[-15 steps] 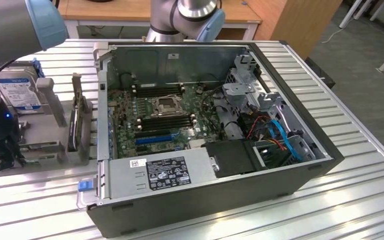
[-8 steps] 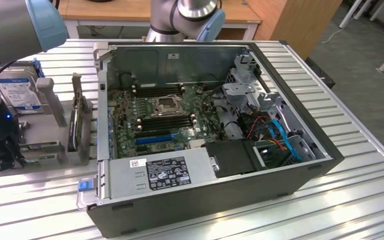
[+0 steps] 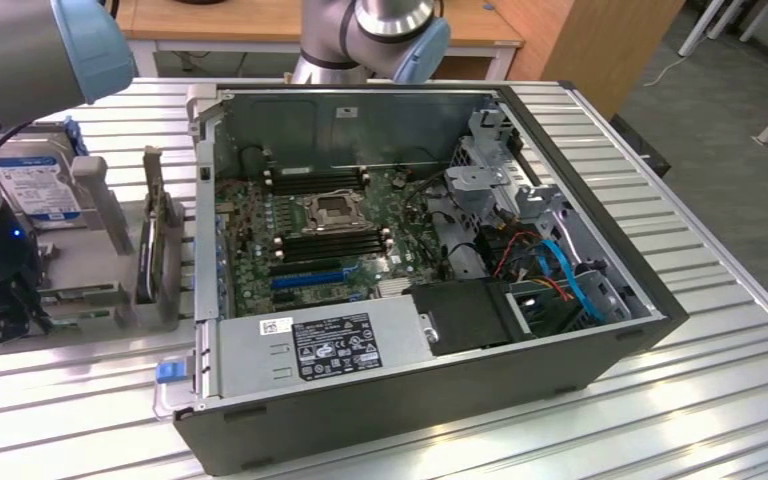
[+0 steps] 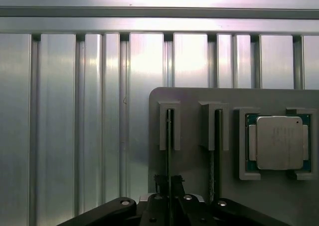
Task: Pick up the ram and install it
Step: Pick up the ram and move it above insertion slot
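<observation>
The ram (image 4: 169,136) is a thin stick seen edge-on, standing upright in a slot of the grey holder plate (image 4: 194,99). My gripper (image 4: 169,182) is over it, with one dark finger pressed close on each side of its edge. A second thin stick (image 4: 217,141) stands in the neighbouring slot. In the exterior view my gripper (image 3: 4,305) hangs low over the holder at the exterior view's left, beside the open computer case (image 3: 491,400). The motherboard (image 3: 244,235) lies inside the case, with black slots (image 3: 337,245) flanking the processor socket (image 3: 328,210).
A square silver processor chip (image 4: 279,142) sits in a recess of the holder beside the sticks. A hard drive (image 3: 31,185) stands upright on the holder rack. Blue cables (image 3: 551,265) and a drive cage (image 3: 484,190) crowd the case's right half. The ribbed metal table (image 3: 704,330) surrounds everything.
</observation>
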`<state>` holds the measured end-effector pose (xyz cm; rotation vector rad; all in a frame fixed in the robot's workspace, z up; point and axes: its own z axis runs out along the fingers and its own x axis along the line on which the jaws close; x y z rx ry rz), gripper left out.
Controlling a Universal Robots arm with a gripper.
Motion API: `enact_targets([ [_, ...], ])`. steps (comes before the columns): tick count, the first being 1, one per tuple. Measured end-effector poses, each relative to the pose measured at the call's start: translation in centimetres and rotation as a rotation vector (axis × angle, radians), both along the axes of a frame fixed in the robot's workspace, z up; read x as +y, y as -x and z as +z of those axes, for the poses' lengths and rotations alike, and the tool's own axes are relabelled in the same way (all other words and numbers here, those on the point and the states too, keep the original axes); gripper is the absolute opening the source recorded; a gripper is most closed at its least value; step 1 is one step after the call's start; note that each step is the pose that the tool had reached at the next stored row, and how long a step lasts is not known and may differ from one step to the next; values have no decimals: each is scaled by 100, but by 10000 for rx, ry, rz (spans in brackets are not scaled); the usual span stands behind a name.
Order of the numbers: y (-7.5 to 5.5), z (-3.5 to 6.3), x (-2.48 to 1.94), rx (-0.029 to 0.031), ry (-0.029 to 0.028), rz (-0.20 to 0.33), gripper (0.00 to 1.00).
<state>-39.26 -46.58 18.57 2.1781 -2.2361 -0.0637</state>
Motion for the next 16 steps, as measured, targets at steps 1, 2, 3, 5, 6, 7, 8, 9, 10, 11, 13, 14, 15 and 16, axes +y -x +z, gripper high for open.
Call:
enact_targets([
  [1, 0, 0, 0, 0, 0, 0, 14],
  [2, 0, 0, 0, 0, 0, 0, 14],
  [3, 0, 0, 0, 1, 0, 0, 14],
  [5, 0, 0, 0, 0, 0, 0, 14],
  [6, 0, 0, 0, 1, 0, 0, 14],
  [7, 0, 0, 0, 1, 0, 0, 14],
  [8, 0, 1, 0, 1, 1, 0, 14],
  [9, 0, 24, 0, 2, 1, 0, 14],
  [10, 1, 70, 0, 3, 2, -1, 14],
  [11, 0, 115, 0, 1, 1, -1, 14],
  [13, 1, 205, 0, 1, 1, -2, 14],
  [14, 1, 250, 0, 2, 1, -2, 14],
  [15, 1, 294, 0, 1, -1, -3, 14],
  [16, 1, 342, 0, 1, 0, -3, 14],
])
